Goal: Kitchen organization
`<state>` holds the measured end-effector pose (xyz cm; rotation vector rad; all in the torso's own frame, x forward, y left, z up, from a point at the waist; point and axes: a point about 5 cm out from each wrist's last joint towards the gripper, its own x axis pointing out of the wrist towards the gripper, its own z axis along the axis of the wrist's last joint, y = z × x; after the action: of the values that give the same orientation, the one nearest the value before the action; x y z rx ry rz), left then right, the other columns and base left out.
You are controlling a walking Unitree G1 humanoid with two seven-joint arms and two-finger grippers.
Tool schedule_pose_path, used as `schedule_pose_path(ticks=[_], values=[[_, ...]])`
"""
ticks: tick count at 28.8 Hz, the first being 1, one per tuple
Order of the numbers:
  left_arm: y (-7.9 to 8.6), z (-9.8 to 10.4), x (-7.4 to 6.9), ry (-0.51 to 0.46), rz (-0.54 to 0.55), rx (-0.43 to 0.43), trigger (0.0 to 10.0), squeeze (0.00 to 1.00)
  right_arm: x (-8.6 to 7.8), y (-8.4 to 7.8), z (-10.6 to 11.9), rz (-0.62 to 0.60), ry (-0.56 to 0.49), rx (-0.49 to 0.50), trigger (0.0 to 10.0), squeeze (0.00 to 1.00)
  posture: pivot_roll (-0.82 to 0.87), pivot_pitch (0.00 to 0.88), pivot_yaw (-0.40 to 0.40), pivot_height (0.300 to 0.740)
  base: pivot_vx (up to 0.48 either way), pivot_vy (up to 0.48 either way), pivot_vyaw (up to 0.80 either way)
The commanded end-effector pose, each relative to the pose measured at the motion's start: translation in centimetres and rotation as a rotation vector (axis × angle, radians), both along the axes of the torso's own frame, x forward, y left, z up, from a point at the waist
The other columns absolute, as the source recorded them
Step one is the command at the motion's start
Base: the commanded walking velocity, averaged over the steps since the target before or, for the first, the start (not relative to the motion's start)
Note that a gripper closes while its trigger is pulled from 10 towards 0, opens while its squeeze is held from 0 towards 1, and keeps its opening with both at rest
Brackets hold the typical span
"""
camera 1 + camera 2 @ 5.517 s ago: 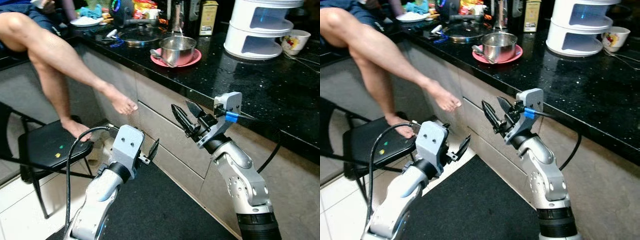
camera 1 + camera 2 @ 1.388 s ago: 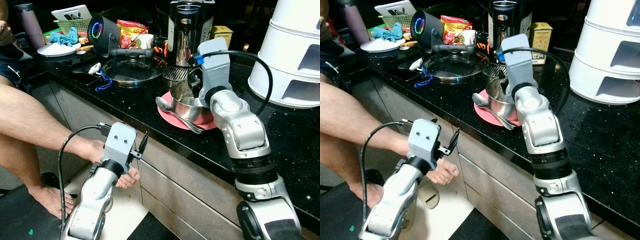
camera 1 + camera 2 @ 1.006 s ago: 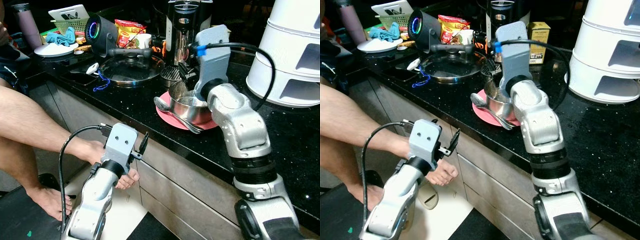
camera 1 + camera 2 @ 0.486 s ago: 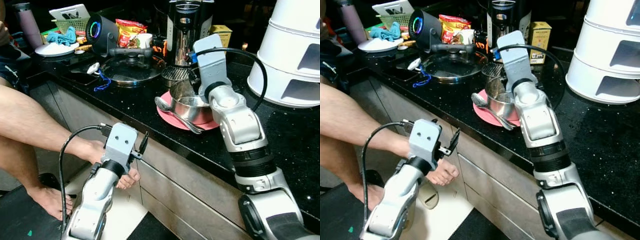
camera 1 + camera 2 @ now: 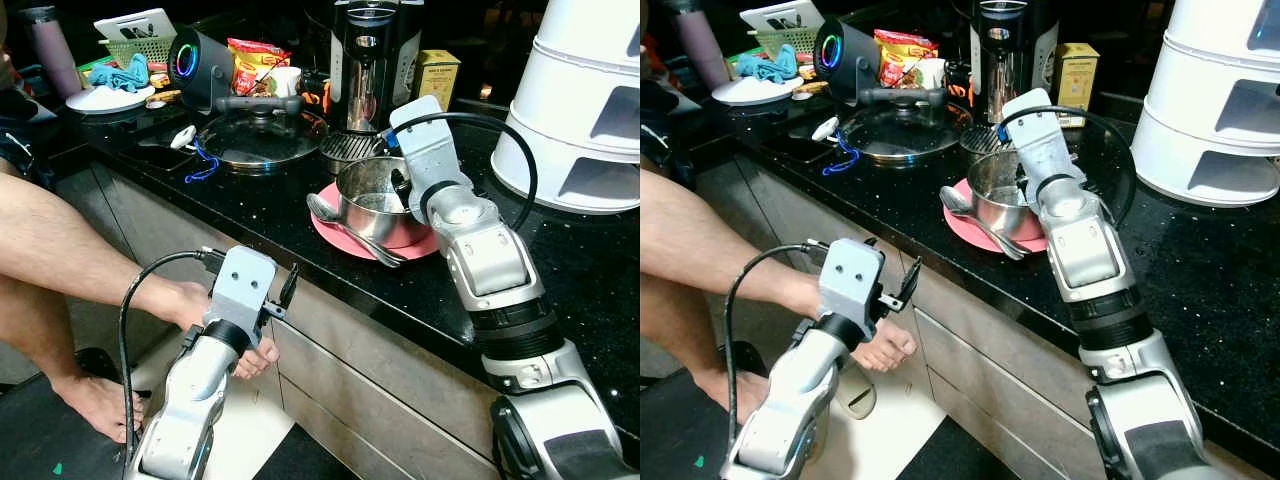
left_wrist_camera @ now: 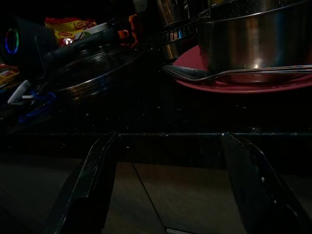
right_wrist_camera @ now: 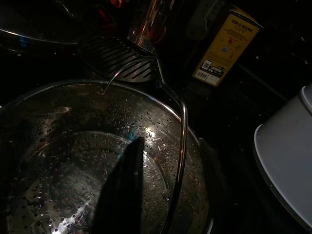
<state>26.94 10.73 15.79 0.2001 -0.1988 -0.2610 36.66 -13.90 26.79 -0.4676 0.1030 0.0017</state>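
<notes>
Right gripper (image 5: 401,190) reached into colander (image 5: 375,200) on pink plate (image 5: 340,228), finger state unclear; left gripper (image 5: 288,291) hung spread.

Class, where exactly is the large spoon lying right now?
In the left eye view the spoon lies on the pink plate, against the steel colander's near side, near the counter's front edge.

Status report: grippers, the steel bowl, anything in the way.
Right gripper at the steel colander bowl, one finger inside. Left gripper open, idle in front of the counter edge. Bowl sits on red plate, spoon alongside.
</notes>
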Motion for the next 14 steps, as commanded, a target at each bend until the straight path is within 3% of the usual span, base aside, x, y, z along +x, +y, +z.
schedule_pose_path(ticks=[1, 14], values=[[0.0, 0.2, 0.0, -0.008, -0.002, 0.006, 10.0, 0.00, 0.0, -0.3, 0.2, -0.015, -0.003, 0.001, 0.0, 0.00, -0.04, 0.000, 0.001, 0.740, 0.000, 0.000, 0.00], [0.1, 0.3, 0.0, -0.006, 0.003, 0.006, 10.0, 0.00, -0.3, 0.3, 1.7, 0.027, -0.071, 0.087, 0.0, 0.00, -0.04, 0.000, 0.004, 0.740, 0.000, 0.000, 0.00]])
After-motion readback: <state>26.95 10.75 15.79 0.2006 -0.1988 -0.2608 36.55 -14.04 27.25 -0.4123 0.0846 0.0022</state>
